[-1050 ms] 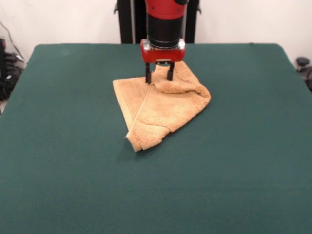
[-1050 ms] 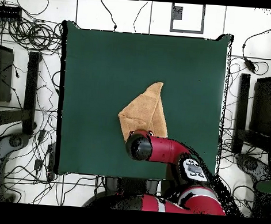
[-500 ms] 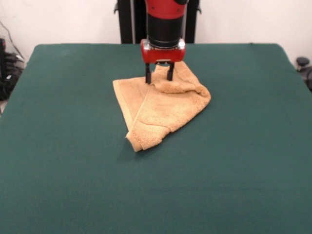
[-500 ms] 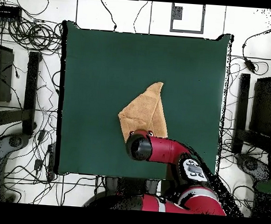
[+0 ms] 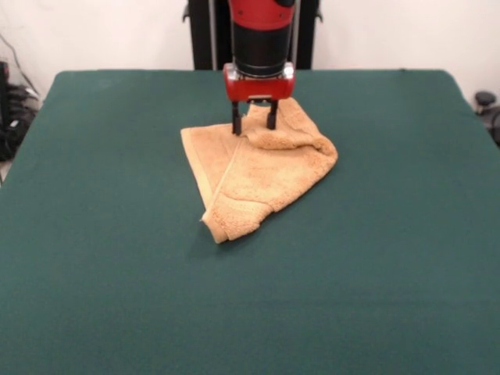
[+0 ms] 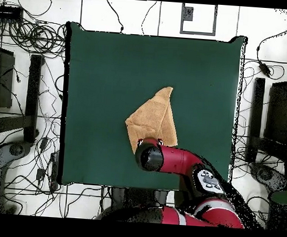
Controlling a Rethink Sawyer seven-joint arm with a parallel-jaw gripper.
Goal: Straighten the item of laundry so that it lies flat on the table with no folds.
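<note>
Reading the front view from left to right, we see bare green table (image 5: 101, 258) first, then the towel (image 5: 258, 176) lying near the table's middle, bunched into a rough triangle with its banded hem running down the left edge to a doubled-over corner pointing toward the camera. Above the towel's far edge stands our end effector (image 5: 252, 125), its two dark fingers spread apart, tips at or just above the cloth, and gripping nothing that we can make out. To the right, a thick rolled fold humps across the towel. We judge the main risk is closing on both layers at that far edge, which would drag the whole bundle instead of opening it. A shallow pinch could also slip off the terry, or the fold could simply flop back over.
</note>
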